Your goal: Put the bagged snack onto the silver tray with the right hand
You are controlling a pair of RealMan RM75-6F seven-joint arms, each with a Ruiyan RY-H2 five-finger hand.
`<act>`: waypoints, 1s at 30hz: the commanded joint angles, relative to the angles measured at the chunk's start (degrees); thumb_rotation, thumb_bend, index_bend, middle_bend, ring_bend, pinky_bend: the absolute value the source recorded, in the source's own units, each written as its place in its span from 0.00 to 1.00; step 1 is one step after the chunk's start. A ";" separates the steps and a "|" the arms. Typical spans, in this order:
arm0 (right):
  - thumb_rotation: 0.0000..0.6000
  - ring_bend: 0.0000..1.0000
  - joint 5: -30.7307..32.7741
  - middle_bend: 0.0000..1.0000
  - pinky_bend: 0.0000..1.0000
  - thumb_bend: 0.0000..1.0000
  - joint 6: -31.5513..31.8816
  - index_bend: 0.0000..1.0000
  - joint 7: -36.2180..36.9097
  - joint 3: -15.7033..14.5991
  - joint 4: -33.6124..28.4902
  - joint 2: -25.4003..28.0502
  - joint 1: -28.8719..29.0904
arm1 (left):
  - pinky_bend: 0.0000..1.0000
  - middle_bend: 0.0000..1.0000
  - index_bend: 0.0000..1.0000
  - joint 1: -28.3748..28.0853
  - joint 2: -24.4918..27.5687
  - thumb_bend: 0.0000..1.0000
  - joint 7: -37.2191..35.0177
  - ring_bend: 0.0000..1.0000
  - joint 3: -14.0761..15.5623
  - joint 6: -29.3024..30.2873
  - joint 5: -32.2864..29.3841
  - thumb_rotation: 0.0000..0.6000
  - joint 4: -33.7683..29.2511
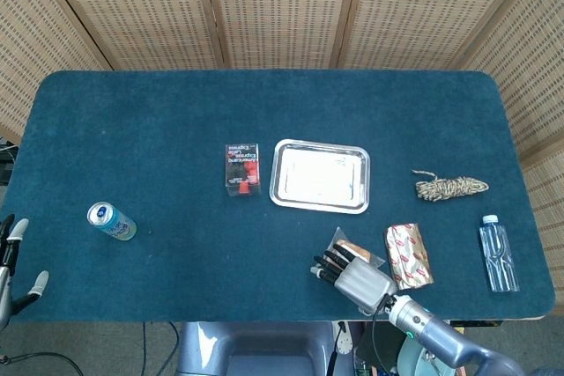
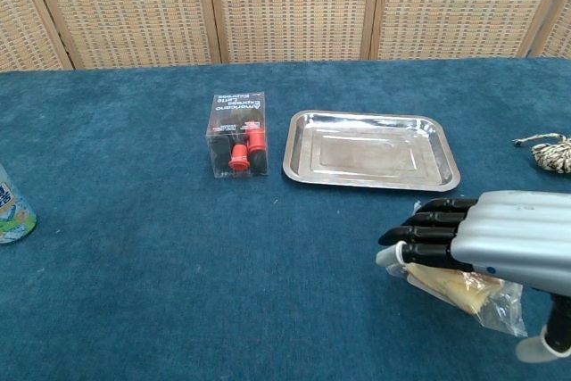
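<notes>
The bagged snack [image 1: 353,248], a clear bag with sandwich-like pieces, lies near the table's front edge, in front of the silver tray [image 1: 319,202]. My right hand [image 1: 348,277] lies flat over it with fingers stretched out to the left, covering most of the bag. In the chest view the right hand [image 2: 486,240] hides the bag's top, and only the lower part of the snack [image 2: 466,293] shows beneath it. The silver tray [image 2: 370,177] holds nothing. Only the fingertips of my left hand [image 1: 12,261] show, spread apart, at the lower left edge.
A clear box with red pieces [image 1: 243,167] stands left of the tray. A can [image 1: 111,220] lies far left. A red-and-white packet [image 1: 408,254], a water bottle [image 1: 498,253] and a rope bundle [image 1: 450,188] lie to the right.
</notes>
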 commanded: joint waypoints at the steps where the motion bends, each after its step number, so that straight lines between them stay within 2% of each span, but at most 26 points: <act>1: 1.00 0.00 1.76 0.00 0.00 0.08 -1.84 0.00 -0.15 0.96 0.48 -0.43 1.63 | 0.00 0.00 0.00 -0.07 0.02 0.32 -1.04 0.00 -0.43 -0.58 -0.97 1.00 0.70; 16: 1.00 0.00 5.58 0.00 0.00 0.08 -8.25 0.00 4.14 2.44 5.02 -1.98 8.25 | 0.00 0.00 0.00 -1.05 0.01 0.32 -3.20 0.00 -1.99 -3.94 -4.85 1.00 2.03; 22: 1.00 0.00 4.27 0.00 0.00 0.10 -8.16 0.00 8.53 1.47 7.86 -2.56 9.31 | 0.00 0.00 0.00 -1.49 0.02 0.32 -2.33 0.00 -2.34 -4.98 -5.76 1.00 1.72; 28: 1.00 0.00 1.07 0.00 0.00 0.11 -5.57 0.00 13.54 -0.69 10.40 -2.55 8.87 | 0.00 0.00 0.00 -1.96 -0.10 0.32 -0.59 0.00 -2.32 -5.84 -6.00 1.00 1.05; 30: 1.00 0.00 -0.15 0.00 0.03 0.12 -4.25 0.00 14.98 -1.32 11.20 -2.57 8.62 | 0.00 0.00 0.00 -2.04 -0.03 0.31 -0.11 0.00 -2.43 -5.90 -6.18 1.00 0.73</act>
